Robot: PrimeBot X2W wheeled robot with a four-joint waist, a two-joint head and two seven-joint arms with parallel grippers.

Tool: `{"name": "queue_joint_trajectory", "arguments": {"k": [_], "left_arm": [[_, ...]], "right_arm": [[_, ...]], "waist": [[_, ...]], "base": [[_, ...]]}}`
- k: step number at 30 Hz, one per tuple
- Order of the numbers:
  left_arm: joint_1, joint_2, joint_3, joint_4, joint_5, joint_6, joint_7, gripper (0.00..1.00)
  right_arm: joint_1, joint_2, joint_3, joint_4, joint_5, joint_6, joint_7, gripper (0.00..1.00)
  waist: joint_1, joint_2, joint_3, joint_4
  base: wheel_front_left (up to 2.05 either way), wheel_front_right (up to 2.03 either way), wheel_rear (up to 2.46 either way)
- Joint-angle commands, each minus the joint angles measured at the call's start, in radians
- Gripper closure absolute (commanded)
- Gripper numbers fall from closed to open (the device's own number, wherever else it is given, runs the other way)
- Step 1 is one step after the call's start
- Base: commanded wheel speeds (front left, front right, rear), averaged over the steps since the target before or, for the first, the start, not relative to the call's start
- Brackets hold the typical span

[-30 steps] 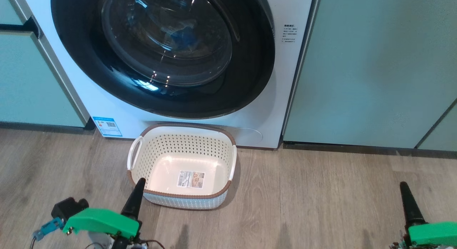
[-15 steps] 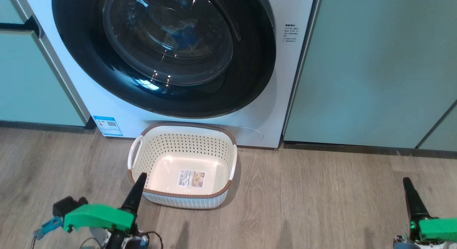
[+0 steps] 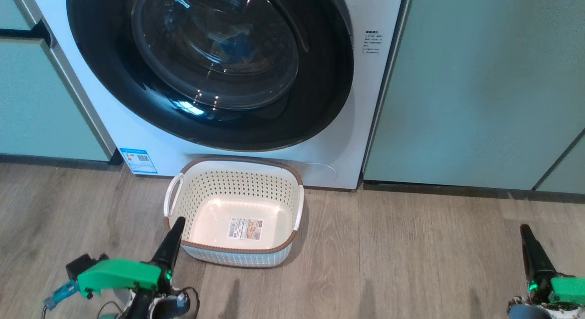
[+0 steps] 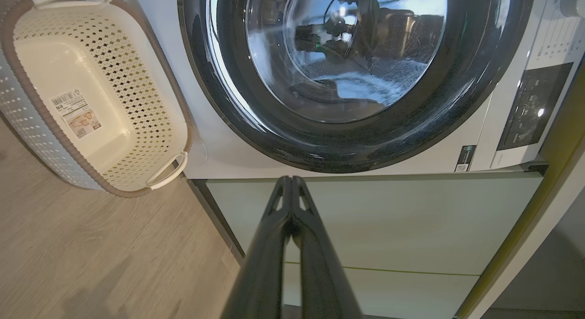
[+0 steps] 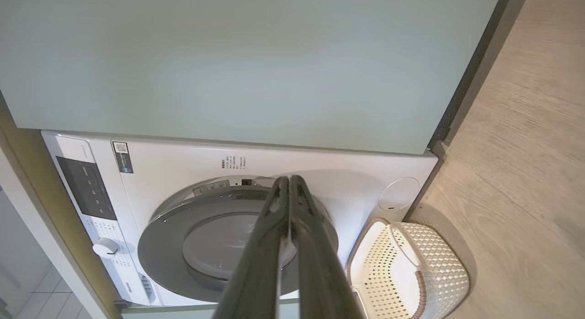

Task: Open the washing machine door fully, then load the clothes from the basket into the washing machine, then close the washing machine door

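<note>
The white washing machine (image 3: 137, 127) stands between cabinets, and its round black washing machine door (image 3: 320, 95) stands slightly ajar. Behind the glass a blue patch among pale cloth, the clothes (image 3: 234, 47), shows dimly. The cream perforated basket (image 3: 237, 161) sits on the floor just before the washer, holding nothing but a label on its floor. My left gripper (image 3: 177, 223) is shut and empty, its tip over the basket's near left corner. My right gripper (image 3: 525, 230) is shut and empty, far right over the floor. The left wrist view shows the left gripper (image 4: 289, 179), door (image 4: 457, 81) and basket (image 4: 137, 104).
Pale green cabinet doors (image 3: 480, 90) flank the washer on both sides. Wood-look floor (image 3: 411, 255) spreads in front. A blue sticker (image 3: 138, 161) marks the washer's lower left corner. In the right wrist view the right gripper (image 5: 289, 179) points at the door (image 5: 169, 246), with the control panel (image 5: 87, 186) beside it.
Both arms have shifted a little toward the top of the head view; the right gripper has drifted slightly right. The door and basket have not moved.
</note>
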State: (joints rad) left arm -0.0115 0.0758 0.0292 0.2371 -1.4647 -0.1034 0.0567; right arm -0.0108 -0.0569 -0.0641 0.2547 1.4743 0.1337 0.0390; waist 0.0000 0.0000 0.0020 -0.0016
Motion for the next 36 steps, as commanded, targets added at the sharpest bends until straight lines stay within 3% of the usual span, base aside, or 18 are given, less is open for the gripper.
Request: {"name": "queue_joint_trajectory", "arguments": {"k": [1,12,36], "left_arm": [[-0.068,0.004,0.038,-0.022,-0.038,-0.010,0.010,1.00],[-0.094,-0.005,0.057,0.007,-0.167,-0.027,0.034,1.00],[-0.095,-0.011,0.064,0.007,-0.161,-0.027,0.040,1.00]], "right_arm": [[-0.071,-0.021,0.007,-0.025,0.039,-0.003,0.011,1.00],[-0.094,-0.020,-0.012,-0.012,0.166,-0.003,0.044,1.00],[-0.095,-0.014,-0.022,-0.012,0.158,-0.003,0.052,1.00]], "waist": [[0.0000,0.0000,0.000,0.000],[0.0000,0.0000,0.001,0.002],[0.0000,0.0000,0.001,0.002]], "base": [[0.00,0.00,0.00],[0.00,0.00,0.00],[0.00,0.00,0.00]]}}
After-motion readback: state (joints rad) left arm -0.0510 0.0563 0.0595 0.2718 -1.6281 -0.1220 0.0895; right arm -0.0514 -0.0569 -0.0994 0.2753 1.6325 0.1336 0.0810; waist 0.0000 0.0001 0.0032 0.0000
